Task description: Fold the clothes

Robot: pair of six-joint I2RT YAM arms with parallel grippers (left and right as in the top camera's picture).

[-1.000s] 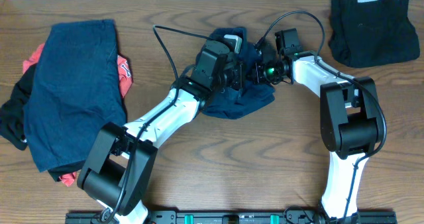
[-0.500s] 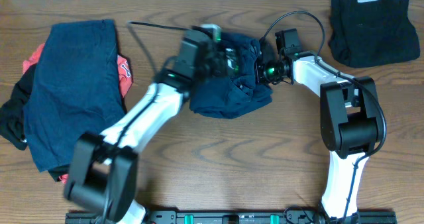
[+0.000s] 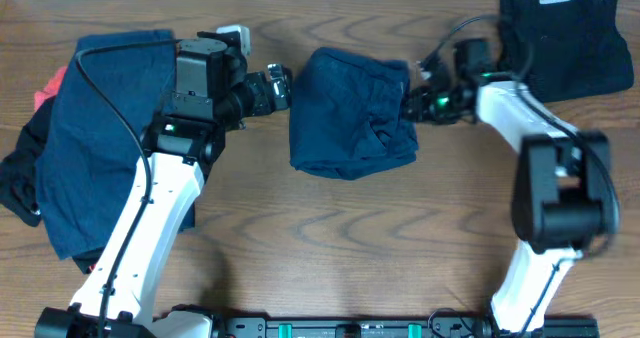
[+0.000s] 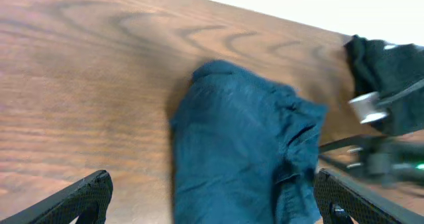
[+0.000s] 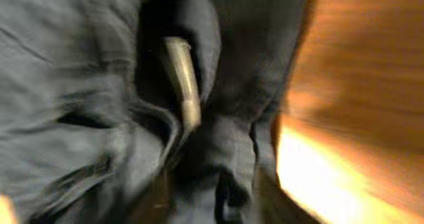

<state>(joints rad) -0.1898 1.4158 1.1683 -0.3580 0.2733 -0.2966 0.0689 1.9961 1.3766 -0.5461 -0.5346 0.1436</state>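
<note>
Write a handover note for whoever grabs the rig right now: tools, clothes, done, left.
Left tool: open, empty, just left of the navy garment, not touching it.
Right tool: at that garment's right edge, one finger in its folds; the wrist view is too blurred to tell open or shut.
Clothes: navy garment in the centre; black garment at far right; stacked at left, a navy piece over a red-orange one and a black one.
Done: centre garment roughly folded, edges lumpy.
Left: probably tidy it, then the left stack.
</note>
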